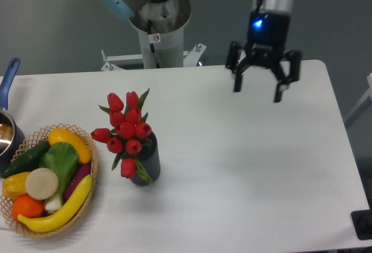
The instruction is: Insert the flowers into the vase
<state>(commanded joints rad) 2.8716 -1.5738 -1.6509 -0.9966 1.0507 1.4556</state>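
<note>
Camera view, for you: flowers (127, 129) seated in vase (146, 166); end effector (258, 90) spread, empty, well apart at vase's 2 o'clock above worktop (250, 166).

Lower left of the frame: woven basket (92, 174) on white table (244, 166), holding a yellow banana (61, 209), cucumber (23, 159), leafy green (60, 161), orange (27, 206). At left edge: pot (7, 136) with blue handle.
</note>
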